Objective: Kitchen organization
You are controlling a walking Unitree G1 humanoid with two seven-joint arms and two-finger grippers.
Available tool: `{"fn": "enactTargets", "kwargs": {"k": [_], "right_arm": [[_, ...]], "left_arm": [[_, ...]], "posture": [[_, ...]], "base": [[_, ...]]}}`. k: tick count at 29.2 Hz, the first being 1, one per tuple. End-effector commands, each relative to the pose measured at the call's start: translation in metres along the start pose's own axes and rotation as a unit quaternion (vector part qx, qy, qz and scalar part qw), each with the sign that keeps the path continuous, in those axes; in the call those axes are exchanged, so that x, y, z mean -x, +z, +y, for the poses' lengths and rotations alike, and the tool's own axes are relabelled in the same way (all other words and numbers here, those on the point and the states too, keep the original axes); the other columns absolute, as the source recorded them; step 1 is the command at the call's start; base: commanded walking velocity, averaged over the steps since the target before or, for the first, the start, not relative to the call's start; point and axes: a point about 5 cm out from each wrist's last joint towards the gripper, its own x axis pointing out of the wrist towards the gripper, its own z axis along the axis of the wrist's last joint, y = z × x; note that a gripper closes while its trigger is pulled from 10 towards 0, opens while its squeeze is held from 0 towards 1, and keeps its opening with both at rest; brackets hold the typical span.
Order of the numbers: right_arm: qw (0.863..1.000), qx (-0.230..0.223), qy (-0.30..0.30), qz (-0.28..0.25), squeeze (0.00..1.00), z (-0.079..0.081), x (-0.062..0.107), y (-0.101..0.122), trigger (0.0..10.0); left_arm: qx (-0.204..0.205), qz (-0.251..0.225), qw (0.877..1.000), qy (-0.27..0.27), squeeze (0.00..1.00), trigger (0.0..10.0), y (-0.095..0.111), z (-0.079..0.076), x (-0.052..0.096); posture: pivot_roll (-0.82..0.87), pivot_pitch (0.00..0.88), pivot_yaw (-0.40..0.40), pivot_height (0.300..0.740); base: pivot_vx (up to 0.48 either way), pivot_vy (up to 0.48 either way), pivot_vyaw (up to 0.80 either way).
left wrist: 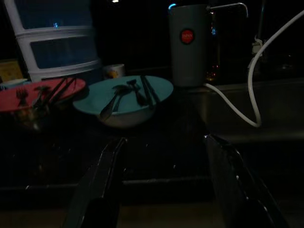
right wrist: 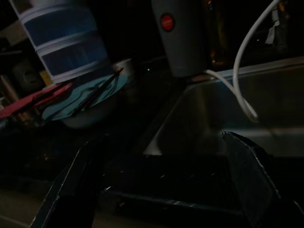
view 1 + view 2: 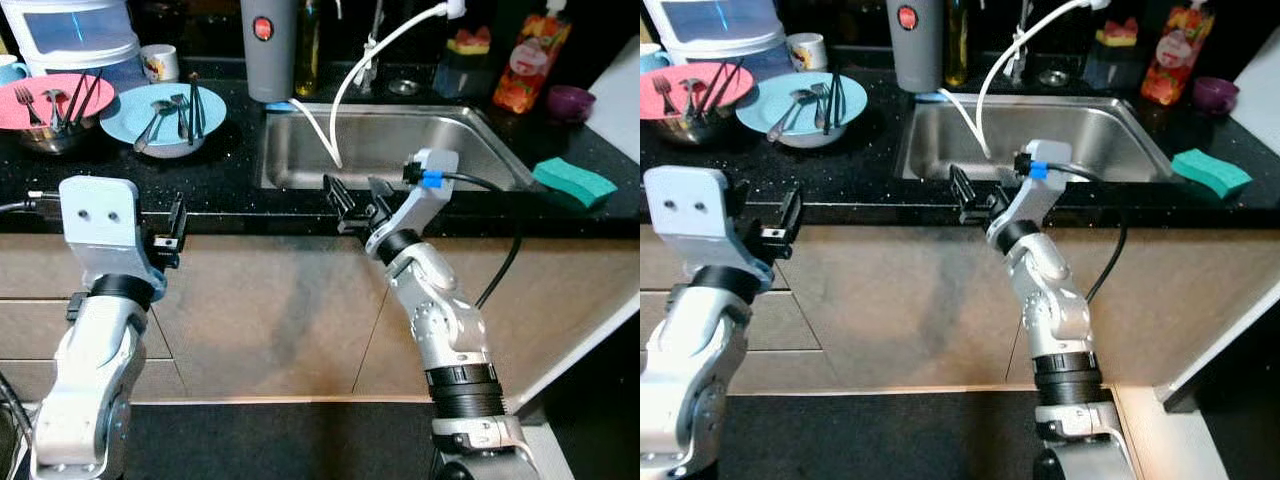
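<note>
- We took the sink (image 3: 400, 150) as our mark: its front rim met the black counter (image 3: 220, 175) edge, with bare counter stretching to its left.
- Our right gripper (image 3: 358, 205) hovered at that front edge, fingers spread wide, holding nothing.
- Our left gripper (image 3: 172, 232) hung farther left of the sink, just off the counter edge — fingers likewise parted and empty.
- The blue plate (image 3: 163, 112) and pink plate (image 3: 50, 100), both carrying cutlery, sat left of the sink — well behind the edge.

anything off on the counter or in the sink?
One oddity: a white hose loops loose from the tap area down into the sink. Cutlery lies on the blue plate and pink plate. No spills visible.
</note>
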Motion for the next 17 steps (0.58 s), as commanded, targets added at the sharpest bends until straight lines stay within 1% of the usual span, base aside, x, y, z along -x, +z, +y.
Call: {"fn": "enactTargets", "kwargs": {"k": [1, 17], "right_arm": [[1.0, 0.003, -0.006, -0.002, 0.0, -0.0029, 0.0013, 0.0003, 10.0], [1.0, -0.001, -0.009, -0.004, 0.0, -0.003, 0.002, -0.0006, 10.0]], "left_arm": [[-0.002, 0.0, 1.0, -0.007, 0.0, 10.0, 0.0002, -0.0015, 0.0006], [-0.002, 0.0, 1.0, -0.014, 0.0, 10.0, 0.0002, -0.0026, 0.0004]], "posture": [[0.05, 0.075, 0.001, 0.74], [0.06, 0.06, 0.005, 0.74]], "base": [[0.281, 0.0, 0.0], [0.274, 0.0, 0.0]]}}
